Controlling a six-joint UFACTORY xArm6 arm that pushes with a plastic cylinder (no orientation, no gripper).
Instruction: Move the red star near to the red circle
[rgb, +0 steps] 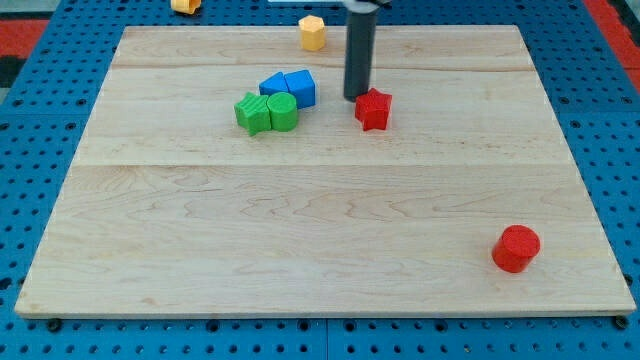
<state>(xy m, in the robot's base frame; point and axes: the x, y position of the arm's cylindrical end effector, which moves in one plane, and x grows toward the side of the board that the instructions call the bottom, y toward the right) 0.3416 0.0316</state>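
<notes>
The red star (373, 109) lies on the wooden board, right of centre in the view's upper half. The red circle (516, 248) lies far from it, near the board's bottom right corner. My tip (356, 97) is down on the board just to the upper left of the red star, touching or almost touching it. The dark rod rises from there out of the view's top.
Two blue blocks (290, 86) and two green blocks, a star (252, 113) and a cylinder (283, 111), cluster left of the red star. A yellow-orange hexagon block (313, 32) sits at the board's (300, 220) top edge. Another orange block (185, 5) lies off the board at the top.
</notes>
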